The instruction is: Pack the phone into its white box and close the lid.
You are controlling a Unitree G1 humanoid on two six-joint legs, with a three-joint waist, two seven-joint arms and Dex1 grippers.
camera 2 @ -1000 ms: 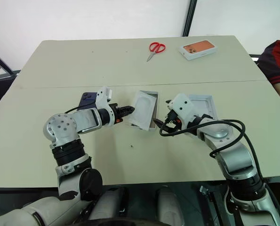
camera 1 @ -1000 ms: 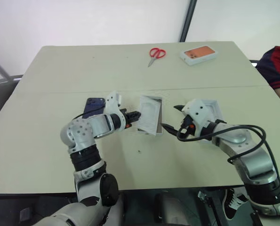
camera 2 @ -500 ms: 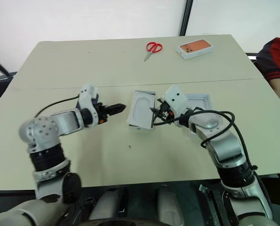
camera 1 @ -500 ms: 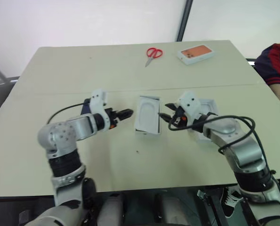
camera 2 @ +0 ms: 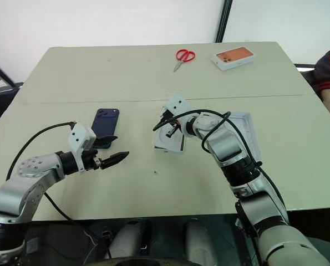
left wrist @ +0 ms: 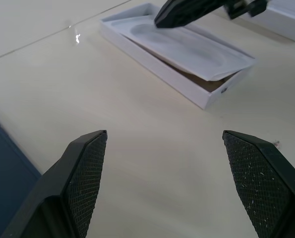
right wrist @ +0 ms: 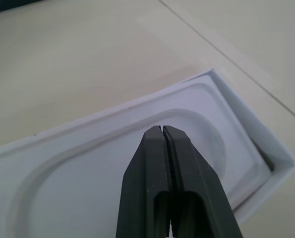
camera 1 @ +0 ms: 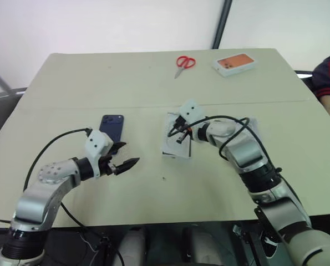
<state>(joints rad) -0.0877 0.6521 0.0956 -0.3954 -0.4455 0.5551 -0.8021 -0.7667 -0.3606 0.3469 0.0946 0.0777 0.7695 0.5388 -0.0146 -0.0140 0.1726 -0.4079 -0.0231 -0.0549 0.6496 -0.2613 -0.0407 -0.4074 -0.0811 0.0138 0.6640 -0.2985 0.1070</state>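
The left hand (camera 1: 130, 163) is now hovering low over the bare desk (camera 1: 70, 83) with its fingers (left wrist: 85, 168) spread wide, well apart from the white box (camera 1: 176, 152); a second ago it was up at the box's left edge, so it has pulled back toward the robot and to the left; the phone (camera 1: 111, 127) is lying flat on the desk, back up, just beyond that hand, and is now in plain sight where the arm was covering most of it before; the white box is still sitting flat near the desk's middle, with the flat white insert (right wrist: 137, 163) resting slightly askew inside it and a strip of brown floor showing at one end; the right hand (camera 1: 181, 133), earlier at the box's right side with its fingers apart, has reached over the box and is now poised above the insert with its fingers pressed together, pinching nothing; whether the tip is touching the insert is unclear; the lid (camera 1: 252, 125) is lying open side up behind the right arm; red scissors (camera 1: 183, 63) and an orange-faced white box (camera 1: 234, 63) are staying at the far edge.
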